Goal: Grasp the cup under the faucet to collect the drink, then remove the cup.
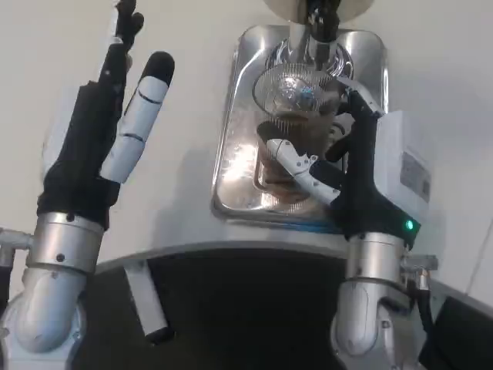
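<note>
A clear plastic cup (293, 104) with brown drink in its lower part stands on the shiny metal drip tray (235, 154), right under the faucet (317, 35). My right hand (347, 166) wraps around the cup from the right, thumb across its front and fingers behind it. My left hand (108, 131) is raised over the bare table at the left, fingers stretched out and apart, holding nothing.
The dispenser's round base (320, 8) sits at the top edge above the tray. The table's dark front edge (231, 262) curves across the bottom. White tabletop lies between the left hand and the tray.
</note>
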Controlling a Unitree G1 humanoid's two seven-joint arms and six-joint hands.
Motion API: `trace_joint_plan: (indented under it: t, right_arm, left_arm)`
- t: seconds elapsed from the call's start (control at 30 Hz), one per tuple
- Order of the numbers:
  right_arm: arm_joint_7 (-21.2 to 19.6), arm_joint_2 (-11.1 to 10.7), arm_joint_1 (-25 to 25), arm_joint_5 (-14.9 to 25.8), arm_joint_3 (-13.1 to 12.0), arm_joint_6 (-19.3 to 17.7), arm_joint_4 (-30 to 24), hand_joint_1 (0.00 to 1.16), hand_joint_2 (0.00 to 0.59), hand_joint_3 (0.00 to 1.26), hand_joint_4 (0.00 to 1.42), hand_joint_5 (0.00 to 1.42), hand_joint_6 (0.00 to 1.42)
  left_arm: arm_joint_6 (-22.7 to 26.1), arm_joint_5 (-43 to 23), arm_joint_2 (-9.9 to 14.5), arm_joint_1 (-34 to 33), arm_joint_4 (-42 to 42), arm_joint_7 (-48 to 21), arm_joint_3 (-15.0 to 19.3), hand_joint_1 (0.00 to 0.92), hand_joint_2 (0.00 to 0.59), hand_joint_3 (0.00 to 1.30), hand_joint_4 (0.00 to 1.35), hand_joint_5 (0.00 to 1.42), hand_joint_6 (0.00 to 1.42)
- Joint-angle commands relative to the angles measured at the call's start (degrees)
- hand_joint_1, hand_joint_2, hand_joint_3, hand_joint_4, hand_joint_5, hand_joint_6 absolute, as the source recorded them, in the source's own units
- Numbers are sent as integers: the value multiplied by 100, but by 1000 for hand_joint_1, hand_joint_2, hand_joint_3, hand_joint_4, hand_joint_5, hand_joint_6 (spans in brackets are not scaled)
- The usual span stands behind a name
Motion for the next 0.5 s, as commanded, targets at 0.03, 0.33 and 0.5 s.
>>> trace_joint_plan:
  t: [0.03,0.33,0.5]
  right_arm:
    - [10,31,-6,-102,13,-13,-192,1162,305,770,802,872,1244]
    - [-48,16,-87,2,-138,-66,25,1162,305,770,802,872,1245]
    - [-51,31,-149,44,-201,-128,79,1162,305,770,802,868,1244]
  left_arm:
    - [55,16,-31,126,-67,68,-14,0,223,0,0,0,0]
    - [106,134,-63,75,-17,122,-42,0,223,0,0,0,0]
    - [111,139,-38,47,63,142,-30,0,223,0,0,0,0]
